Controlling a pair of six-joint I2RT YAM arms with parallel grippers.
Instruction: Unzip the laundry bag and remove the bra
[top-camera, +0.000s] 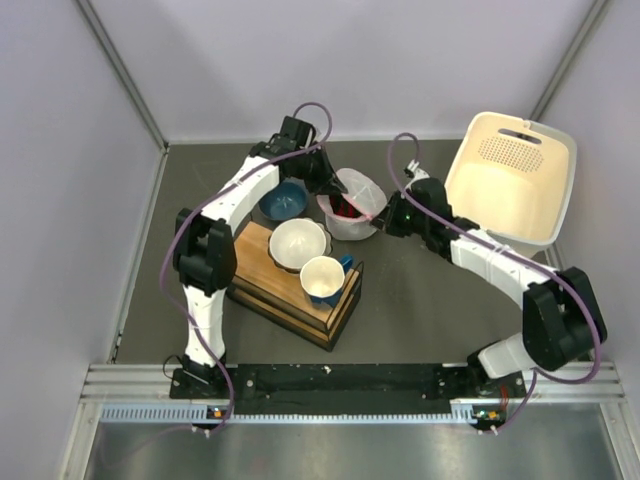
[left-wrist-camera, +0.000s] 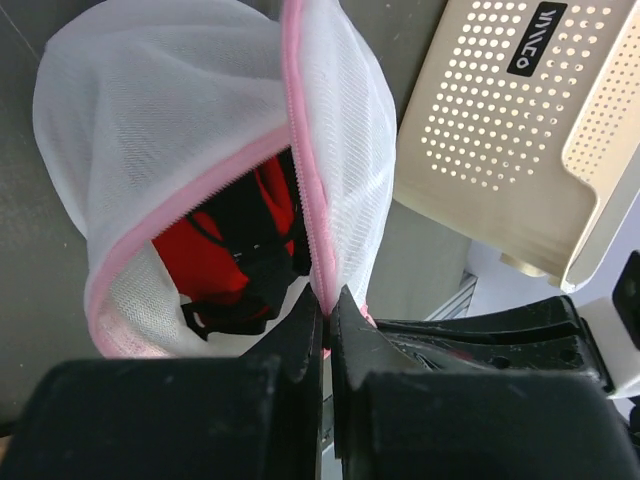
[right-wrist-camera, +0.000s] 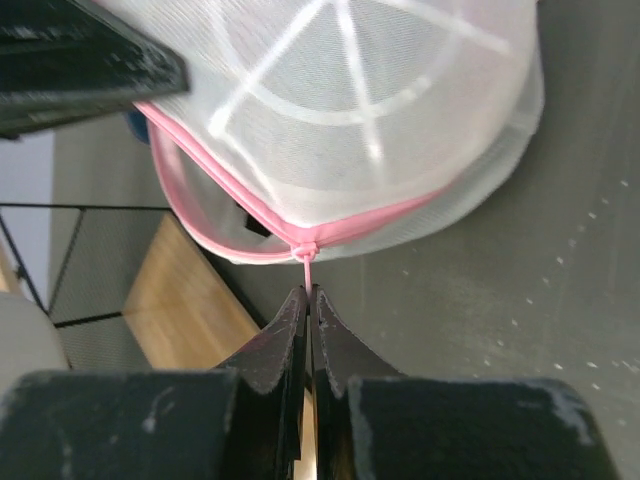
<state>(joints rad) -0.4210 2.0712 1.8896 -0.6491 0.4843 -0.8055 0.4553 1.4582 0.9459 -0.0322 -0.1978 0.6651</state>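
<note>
At centre frame from above, the laundry bag (top-camera: 352, 205) is held between 2 grippers: the left gripper (left-wrist-camera: 328, 312) pinches its pink trim (left-wrist-camera: 298, 130) as an anchor, the right gripper (right-wrist-camera: 310, 300) nips the zipper pull (right-wrist-camera: 306, 264) to drag it, baring the bra (left-wrist-camera: 200, 255) (red and black) inside.

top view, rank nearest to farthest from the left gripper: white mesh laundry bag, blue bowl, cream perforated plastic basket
1. white mesh laundry bag, held by the left gripper.
2. blue bowl, just left of it.
3. cream perforated plastic basket, far right.
</note>
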